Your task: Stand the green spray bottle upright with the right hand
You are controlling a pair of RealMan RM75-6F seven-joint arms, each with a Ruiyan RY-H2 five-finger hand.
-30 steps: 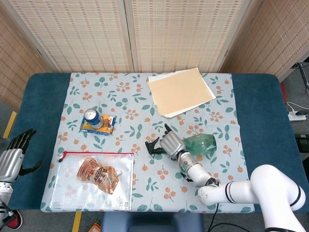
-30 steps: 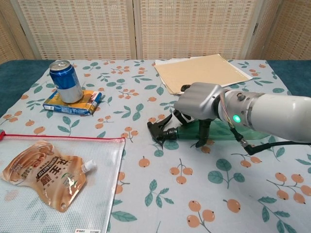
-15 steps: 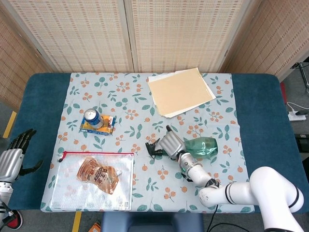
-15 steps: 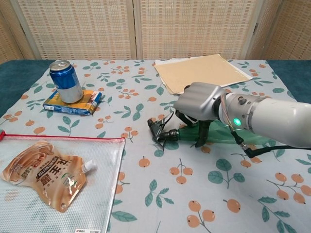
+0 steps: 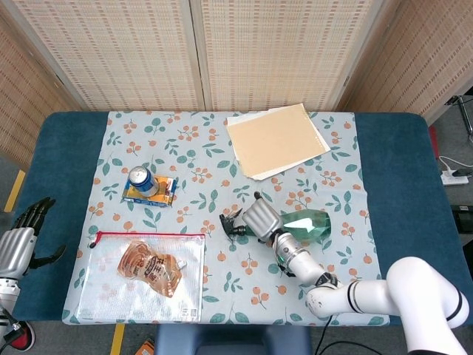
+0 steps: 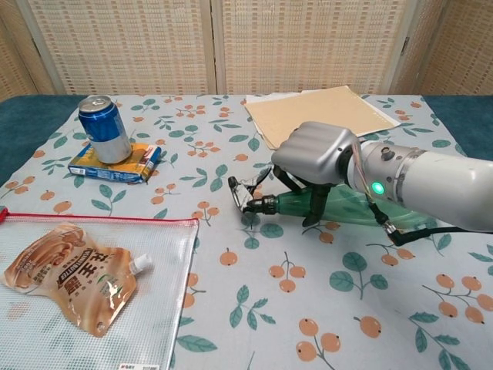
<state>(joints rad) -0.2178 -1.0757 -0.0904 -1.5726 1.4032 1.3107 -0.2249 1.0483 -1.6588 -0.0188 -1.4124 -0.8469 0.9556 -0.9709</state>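
Below woven-reed screens (image 5: 199, 52), our floral tablecloth (image 5: 199, 155) covers a blue table (image 5: 66, 148). Our right hand (image 6: 316, 154) wraps the translucent green spray bottle (image 5: 307, 222), lying mid-cloth with its black nozzle pointing left. Our left hand (image 5: 18, 240) hangs empty, fingers apart.

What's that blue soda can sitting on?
The blue can stands upright on a flat blue-and-orange packet lying on the tablecloth. The part of the packet under the can is covered.
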